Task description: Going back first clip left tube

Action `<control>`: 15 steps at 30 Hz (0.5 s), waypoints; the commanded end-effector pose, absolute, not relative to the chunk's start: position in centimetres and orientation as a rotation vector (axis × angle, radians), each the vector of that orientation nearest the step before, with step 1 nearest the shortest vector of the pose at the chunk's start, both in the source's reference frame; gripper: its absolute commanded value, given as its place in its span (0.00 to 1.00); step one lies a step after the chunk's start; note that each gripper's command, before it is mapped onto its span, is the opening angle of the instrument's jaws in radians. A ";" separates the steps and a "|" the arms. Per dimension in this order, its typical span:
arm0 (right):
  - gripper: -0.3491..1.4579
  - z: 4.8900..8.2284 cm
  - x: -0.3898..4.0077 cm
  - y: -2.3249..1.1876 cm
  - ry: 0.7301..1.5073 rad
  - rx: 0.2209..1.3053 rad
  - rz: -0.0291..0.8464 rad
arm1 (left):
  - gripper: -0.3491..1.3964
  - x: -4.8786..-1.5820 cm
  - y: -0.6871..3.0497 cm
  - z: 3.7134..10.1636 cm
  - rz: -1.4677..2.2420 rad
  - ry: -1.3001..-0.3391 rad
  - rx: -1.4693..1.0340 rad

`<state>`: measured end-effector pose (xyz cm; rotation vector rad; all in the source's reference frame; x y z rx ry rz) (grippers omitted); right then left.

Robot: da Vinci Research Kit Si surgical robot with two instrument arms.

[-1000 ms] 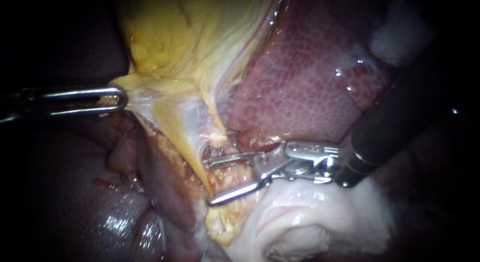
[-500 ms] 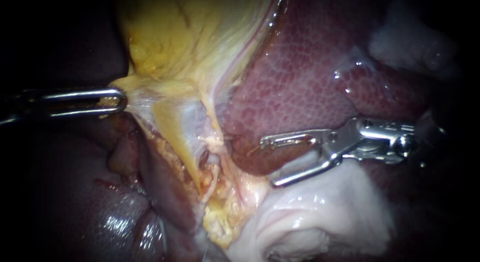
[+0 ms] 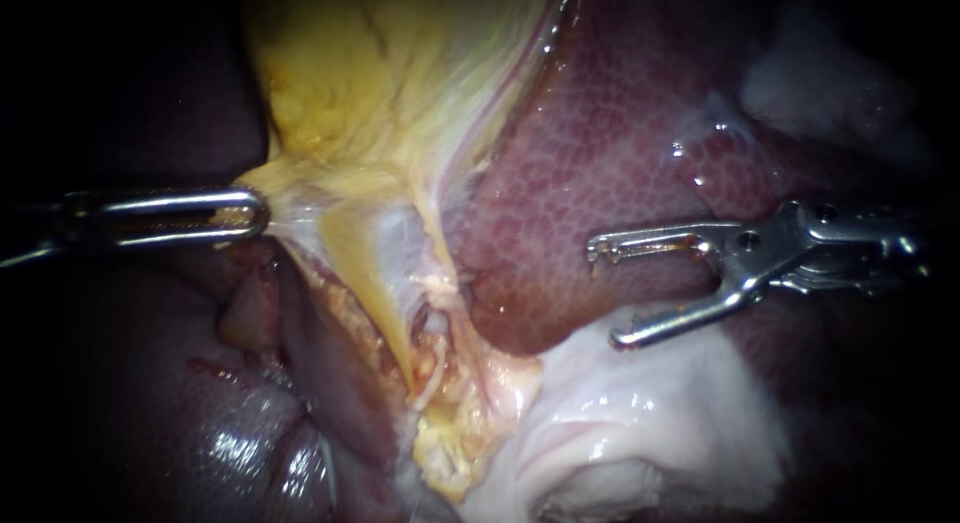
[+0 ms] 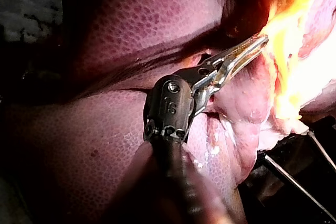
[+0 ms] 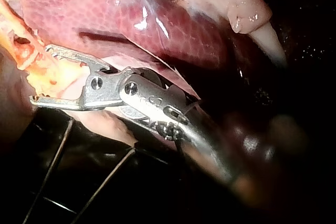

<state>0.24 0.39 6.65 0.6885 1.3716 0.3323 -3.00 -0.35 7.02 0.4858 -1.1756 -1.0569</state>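
My left instrument [image 3: 245, 215] comes in from the left, its jaws shut on a fold of the yellow gallbladder [image 3: 380, 83], which it holds stretched sideways. The left wrist view shows the same grip [image 4: 252, 48]. Below the stretched sheet a thin pale tube [image 3: 432, 328] runs down through ragged yellow tissue. A small whitish piece sits on it; I cannot tell whether it is a clip. My right instrument [image 3: 603, 293] hovers over the liver [image 3: 620, 163], well to the right of the tube. Its jaws are open and hold nothing, as the right wrist view [image 5: 42, 75] confirms.
Pale white tissue [image 3: 640, 413] bulges beneath the right instrument's lower jaw. Dark glossy liver [image 3: 230, 443] fills the lower left. Thin dark wires [image 5: 52, 171] run under the specimen in the right wrist view.
The right instrument has pulled back to the right, from astride the tube out over the liver, jaws open throughout. The left instrument keeps its hold.
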 end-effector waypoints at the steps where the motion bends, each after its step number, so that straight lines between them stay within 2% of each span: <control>1: 0.52 6.67 0.24 0.38 1.372 0.688 0.332 | 0.00 -3.04 -0.37 7.06 -1.059 -1.169 0.491; 6: 0.52 6.69 0.26 0.37 1.372 0.686 0.331 | 0.00 -3.28 -0.47 7.30 -1.047 -1.157 0.504; 15: 0.52 6.70 0.27 0.37 1.372 0.685 0.331 | 0.00 -3.78 -0.43 7.48 -1.024 -1.157 0.527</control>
